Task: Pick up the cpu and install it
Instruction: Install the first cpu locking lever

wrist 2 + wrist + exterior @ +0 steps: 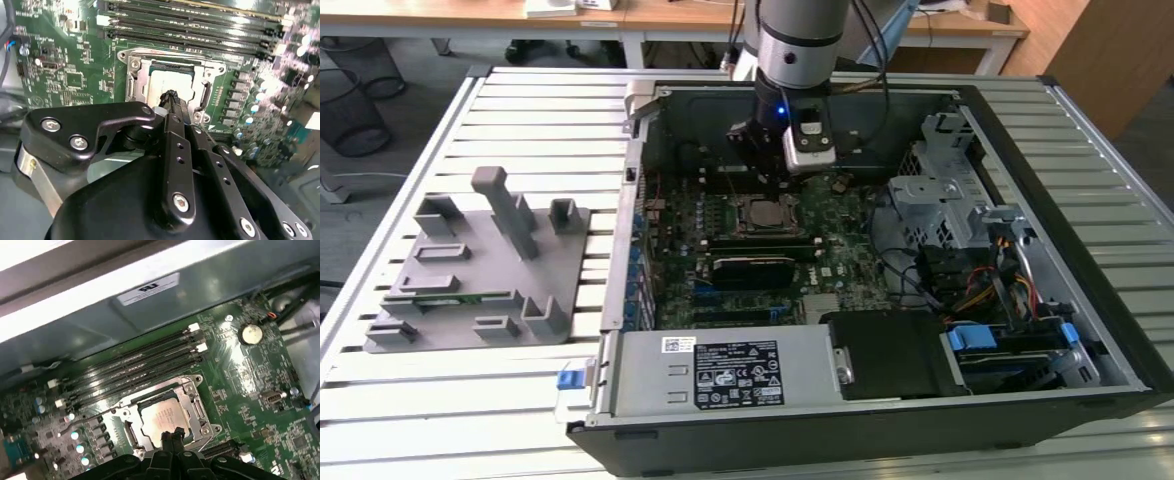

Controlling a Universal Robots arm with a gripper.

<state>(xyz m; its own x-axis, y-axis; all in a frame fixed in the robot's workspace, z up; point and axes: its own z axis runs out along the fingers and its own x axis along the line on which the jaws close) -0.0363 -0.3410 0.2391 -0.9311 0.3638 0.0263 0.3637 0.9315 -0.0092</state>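
Cpu (163, 418) seated in mobo socket (198, 406) inside open PC case (854, 442), gripper (171, 435) just above — fingers pinched together, empty

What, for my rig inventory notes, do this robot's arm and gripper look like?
The arm is a silver-grey cylinder with a black band, a small blue light at the wrist and black cables running alongside. A pale grey block sits near the wrist. The gripper is matte black, with linkage plates fastened by silver screws and slim fingers drilled with rows of small holes.
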